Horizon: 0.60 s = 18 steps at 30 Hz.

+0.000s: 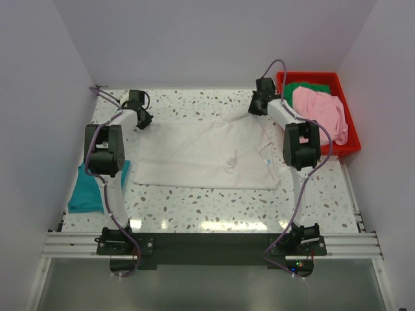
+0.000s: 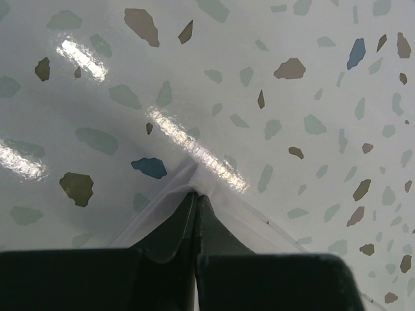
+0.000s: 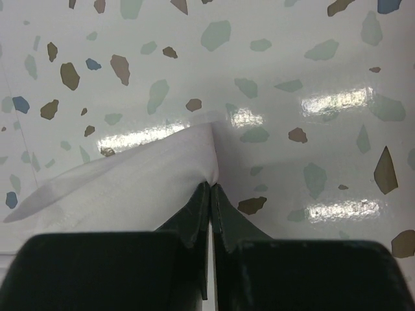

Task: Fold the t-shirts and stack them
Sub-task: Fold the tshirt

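The off-white shirt (image 1: 201, 155) is lying flat in the middle of the surface (image 1: 194, 207). Its long side is running from left to right. Its neck, with the little label (image 1: 266, 159), is pointing to the right. A teal shirt (image 1: 86, 189) is lying folded small at the left edge of the surface, just beside the left arm (image 1: 107, 155). A pink shirt (image 1: 321, 113) and a green shirt (image 1: 299, 87) are sitting in a red bin (image 1: 311, 75) at the far right corner.

The surface is white with little coloured specks, and it is shining under the lights. Plain pale walls (image 1: 214, 45) are standing around it on three sides.

Both arms are reaching from the near edge out to the far side. The left pincer (image 2: 196, 194) is sitting low at the far left corner of the off-white shirt. Its jaws are squeezing tight together and pinching that corner of cloth. The right arm (image 1: 299, 146) is bending the same way. The right pincer (image 3: 211, 186) is pinching the far right corner, with its jaws pressing tight on the cloth too.
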Available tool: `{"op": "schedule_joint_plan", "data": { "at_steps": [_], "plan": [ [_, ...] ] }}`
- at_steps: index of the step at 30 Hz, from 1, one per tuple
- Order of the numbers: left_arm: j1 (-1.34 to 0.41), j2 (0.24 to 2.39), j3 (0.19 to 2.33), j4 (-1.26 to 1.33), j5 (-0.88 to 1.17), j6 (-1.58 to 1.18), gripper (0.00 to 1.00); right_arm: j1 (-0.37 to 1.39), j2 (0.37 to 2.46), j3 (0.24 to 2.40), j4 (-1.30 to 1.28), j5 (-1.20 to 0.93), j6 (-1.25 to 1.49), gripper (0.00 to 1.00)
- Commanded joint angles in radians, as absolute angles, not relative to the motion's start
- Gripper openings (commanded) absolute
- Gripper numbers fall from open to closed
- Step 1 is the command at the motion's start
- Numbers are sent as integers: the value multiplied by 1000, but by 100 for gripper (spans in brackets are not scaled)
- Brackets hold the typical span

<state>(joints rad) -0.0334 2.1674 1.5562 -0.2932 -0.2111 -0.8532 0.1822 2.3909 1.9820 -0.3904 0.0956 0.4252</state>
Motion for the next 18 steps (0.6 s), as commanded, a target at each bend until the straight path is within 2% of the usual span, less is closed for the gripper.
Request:
{"op": "schedule_joint_plan", "data": {
  "at_steps": [1,18],
  "plan": [
    [-20,2126,1526,-213,-181,-854,0,179,2313,1979,-319,130,413,0],
    [0,2020,1444,-110,-129,-834,0,176,2157,1844,-232,135,376,0]
  ]
}}
